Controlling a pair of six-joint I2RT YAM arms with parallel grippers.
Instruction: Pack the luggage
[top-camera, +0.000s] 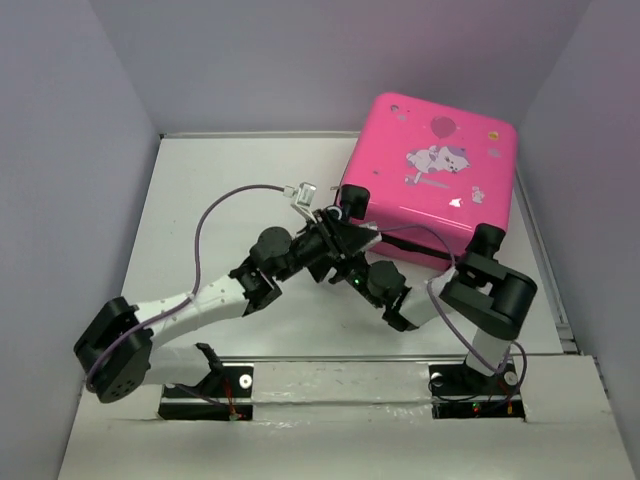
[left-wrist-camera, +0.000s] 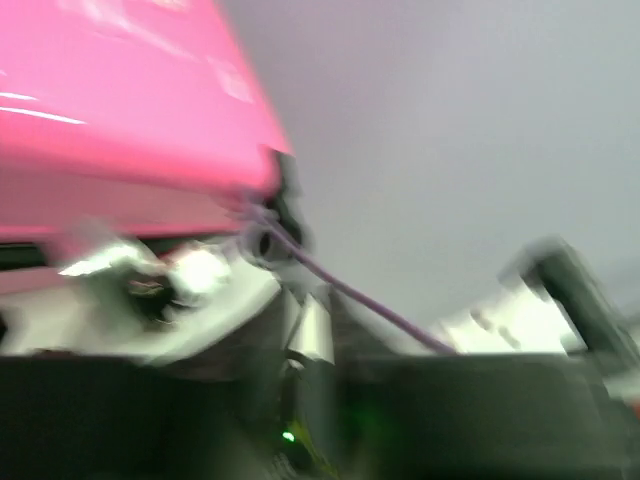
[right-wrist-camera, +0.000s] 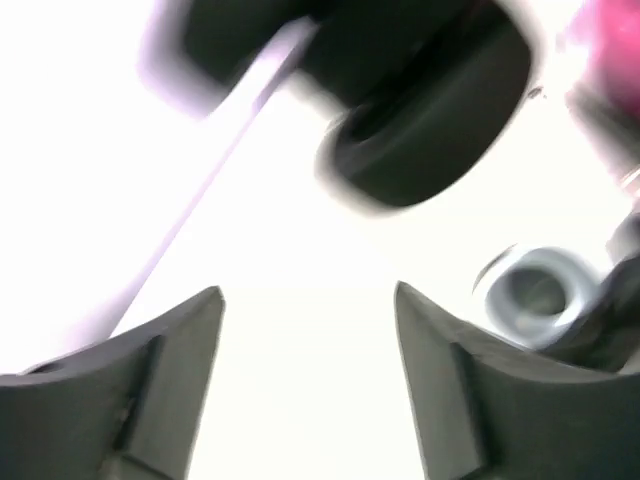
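Note:
The hot-pink luggage (top-camera: 432, 180) lies flat and closed at the back right, cartoon print facing up, with black wheels at its near corners. Its pink shell also fills the upper left of the blurred left wrist view (left-wrist-camera: 120, 110). My left gripper (top-camera: 335, 228) reaches to the luggage's near left corner, by one wheel (top-camera: 355, 196). Its jaws are dark and blurred, but they are nearly closed; I cannot tell whether they are moving. My right gripper (right-wrist-camera: 308, 295) is open and empty over bright white table, just below the left gripper in the top view (top-camera: 350, 262). A black round part (right-wrist-camera: 430, 110) sits just ahead of it.
The white table (top-camera: 230, 200) is walled in grey on three sides. A purple cable (top-camera: 225, 205) loops off the left arm. The right arm's elbow (top-camera: 500, 290) stands close to the luggage's near right wheel (top-camera: 487, 238). The two wrists cross closely.

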